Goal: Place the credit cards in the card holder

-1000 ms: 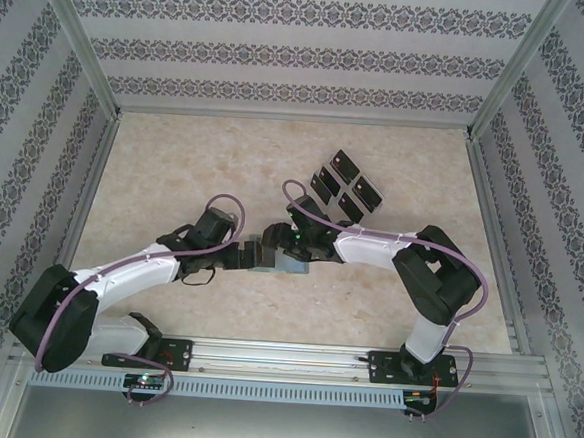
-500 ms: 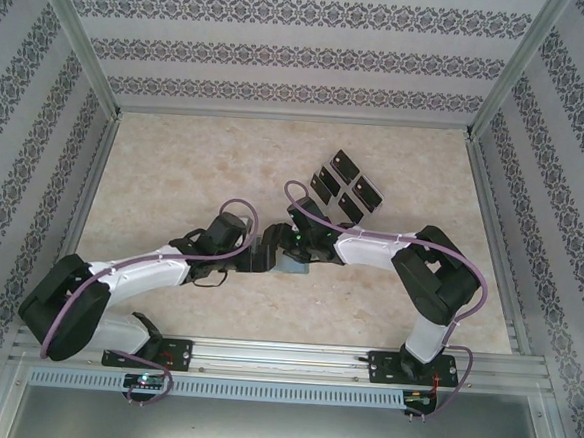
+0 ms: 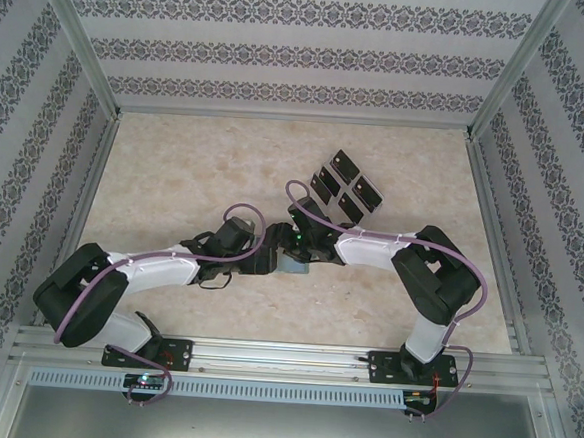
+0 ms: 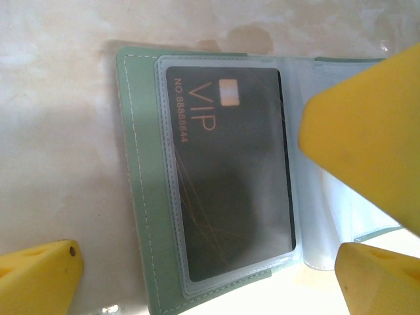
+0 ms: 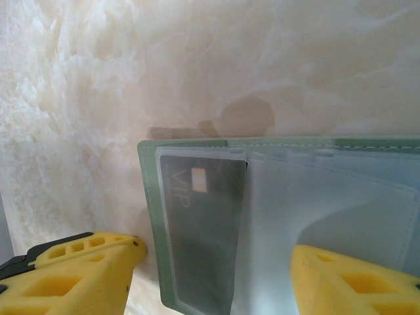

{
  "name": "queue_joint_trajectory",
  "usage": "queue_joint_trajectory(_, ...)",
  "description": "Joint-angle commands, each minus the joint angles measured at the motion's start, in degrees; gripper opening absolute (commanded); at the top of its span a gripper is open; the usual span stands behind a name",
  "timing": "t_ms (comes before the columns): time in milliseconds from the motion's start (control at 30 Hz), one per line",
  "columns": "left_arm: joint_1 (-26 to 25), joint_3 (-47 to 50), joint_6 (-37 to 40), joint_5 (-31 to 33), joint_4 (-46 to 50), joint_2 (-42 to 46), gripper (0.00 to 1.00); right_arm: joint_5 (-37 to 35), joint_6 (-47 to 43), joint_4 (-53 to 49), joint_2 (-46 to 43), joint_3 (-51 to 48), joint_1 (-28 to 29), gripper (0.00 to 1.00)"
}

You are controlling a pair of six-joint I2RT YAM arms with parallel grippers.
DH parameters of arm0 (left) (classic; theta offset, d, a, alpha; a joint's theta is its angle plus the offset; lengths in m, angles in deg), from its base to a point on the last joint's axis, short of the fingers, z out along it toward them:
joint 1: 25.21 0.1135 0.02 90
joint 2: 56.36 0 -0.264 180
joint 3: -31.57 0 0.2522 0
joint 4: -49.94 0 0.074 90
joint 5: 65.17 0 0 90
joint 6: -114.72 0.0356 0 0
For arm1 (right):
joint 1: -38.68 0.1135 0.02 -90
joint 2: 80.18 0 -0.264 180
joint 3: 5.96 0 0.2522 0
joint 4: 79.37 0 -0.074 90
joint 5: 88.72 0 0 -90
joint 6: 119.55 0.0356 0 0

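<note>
The left arm (image 3: 158, 265) has stretched rightward, bringing its wide-open left gripper (image 4: 210, 279) over the soft grey-green card holder (image 4: 141, 197), open at the beige table's (image 3: 176, 161) middle with one black VIP card (image 4: 230, 177) sleeved; the half-open right gripper (image 5: 210, 282) grips nothing, and thin black credit cards (image 3: 367, 192) wait near the far edge.

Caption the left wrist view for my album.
A black VIP card sits in a clear sleeve of the open green card holder.
</note>
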Motion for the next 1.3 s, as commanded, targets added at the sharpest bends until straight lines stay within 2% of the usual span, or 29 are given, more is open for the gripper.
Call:
queue_joint_trajectory(0,-0.5,-0.2,-1.3,2.5,-3.2,-1.8,1.00,1.0,0.1,0.6,0.7,-0.5,0.6,0.65)
queue_joint_trajectory(200,-0.6,0.5,-1.9,1.9,-4.5,-2.0,1.00,1.2,0.0,0.6,1.0,0.0,0.5,0.65)
queue_joint_trajectory(500,-0.9,2.7,-1.8,3.4,-4.5,8.0,1.00,1.3,0.1,0.7,1.3,0.1,0.5,0.65)
queue_joint_trajectory(900,-3.5,2.5,-2.6,3.5,-8.3,1.2,1.00,1.4,1.0,1.6,0.6,-0.3,0.3,0.66)
queue_joint_trajectory(1267,-4.1,3.6,-5.8,10.8,-6.1,-3.0,1.00,1.1,1.1,1.2,-2.0,-0.6,-0.6,0.66)
